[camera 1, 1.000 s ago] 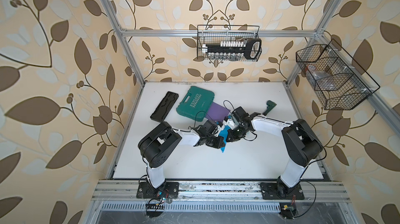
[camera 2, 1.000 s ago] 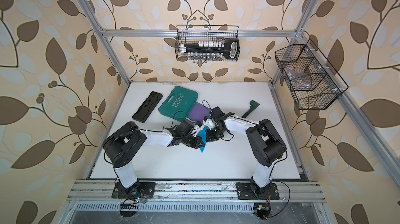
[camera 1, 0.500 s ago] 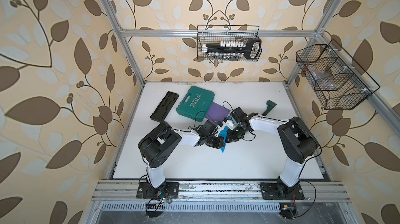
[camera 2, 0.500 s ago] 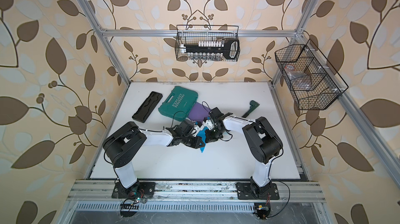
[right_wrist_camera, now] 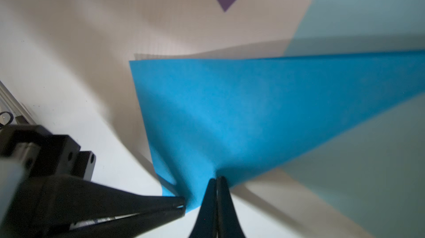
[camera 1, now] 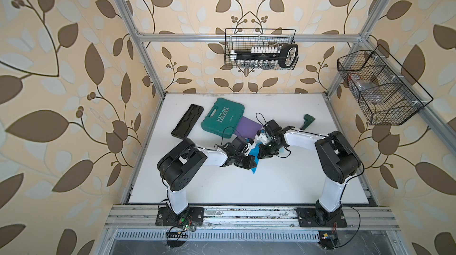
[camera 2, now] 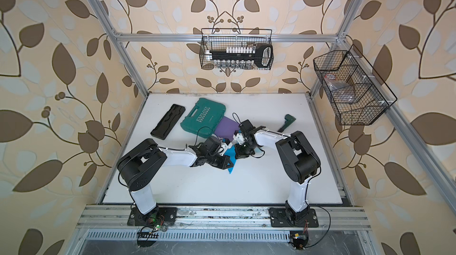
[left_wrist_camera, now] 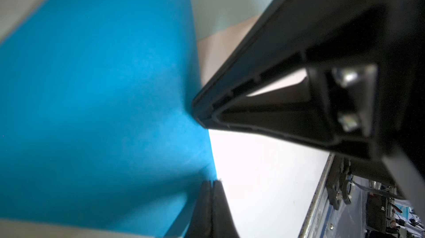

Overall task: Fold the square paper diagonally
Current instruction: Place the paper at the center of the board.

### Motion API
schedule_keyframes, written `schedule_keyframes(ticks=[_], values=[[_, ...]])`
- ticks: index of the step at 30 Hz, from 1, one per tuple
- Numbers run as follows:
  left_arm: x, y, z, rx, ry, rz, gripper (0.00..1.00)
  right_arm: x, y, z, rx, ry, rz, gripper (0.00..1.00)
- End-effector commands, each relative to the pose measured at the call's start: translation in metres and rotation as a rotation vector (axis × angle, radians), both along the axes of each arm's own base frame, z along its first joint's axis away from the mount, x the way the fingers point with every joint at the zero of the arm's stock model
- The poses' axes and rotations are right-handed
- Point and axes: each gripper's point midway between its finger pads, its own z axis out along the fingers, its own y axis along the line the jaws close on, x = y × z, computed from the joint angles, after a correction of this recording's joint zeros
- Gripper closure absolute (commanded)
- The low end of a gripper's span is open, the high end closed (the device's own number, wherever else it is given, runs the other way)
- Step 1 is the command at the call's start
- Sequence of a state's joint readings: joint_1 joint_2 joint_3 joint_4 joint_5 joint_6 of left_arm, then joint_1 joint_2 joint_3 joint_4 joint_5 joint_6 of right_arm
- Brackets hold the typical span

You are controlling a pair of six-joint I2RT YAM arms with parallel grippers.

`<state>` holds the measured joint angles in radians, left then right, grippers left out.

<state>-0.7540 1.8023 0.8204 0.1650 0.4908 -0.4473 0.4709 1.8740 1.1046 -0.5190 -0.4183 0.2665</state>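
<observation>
Both clenched: left claw (left_wrist_camera: 212,182), right claw (right_wrist_camera: 216,180) pinch blue paper (right_wrist_camera: 253,114) edge, tips adjacent.

Both top views are bright, even and sharp, bowed toward their edges. In the wrist views grey shadows lie over the worktop (right_wrist_camera: 69,41) around the blue paper (right_wrist_camera: 230,114); the left hand (right_wrist_camera: 182,207) beside it is blurred.

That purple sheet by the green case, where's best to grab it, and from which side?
Probably pinch the purple sheet at its exposed near corner, coming from the front: it lies flat, and its left side meets the green case.
</observation>
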Motion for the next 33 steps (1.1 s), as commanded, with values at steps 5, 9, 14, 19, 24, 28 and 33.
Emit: schedule_keyframes(ticks=[5, 9, 14, 19, 24, 28, 33], values=[[-0.03, 0.016, -0.014, 0.056, 0.061, -0.037, 1.0, 0.02, -0.016, -0.011, -0.039, 0.006, -0.092, 1.0], [-0.035, 0.018, -0.012, 0.045, 0.06, -0.046, 1.0, 0.023, -0.017, -0.016, -0.041, 0.011, -0.107, 1.0], [-0.041, 0.015, -0.009, 0.019, 0.058, -0.066, 1.0, 0.024, -0.019, -0.019, -0.041, 0.017, -0.122, 1.0], [-0.042, 0.01, -0.008, 0.015, 0.055, -0.088, 1.0, 0.023, -0.021, -0.019, -0.037, 0.021, -0.13, 1.0], [-0.047, 0.007, -0.011, 0.027, 0.06, -0.109, 1.0, 0.026, -0.024, -0.018, -0.033, 0.019, -0.145, 1.0], [-0.049, 0.007, -0.015, 0.047, 0.062, -0.115, 1.0, 0.028, -0.027, -0.018, -0.031, 0.02, -0.158, 1.0], [-0.049, 0.006, -0.018, 0.062, 0.07, -0.116, 1.0, 0.035, -0.031, -0.018, -0.025, 0.022, -0.176, 1.0]])
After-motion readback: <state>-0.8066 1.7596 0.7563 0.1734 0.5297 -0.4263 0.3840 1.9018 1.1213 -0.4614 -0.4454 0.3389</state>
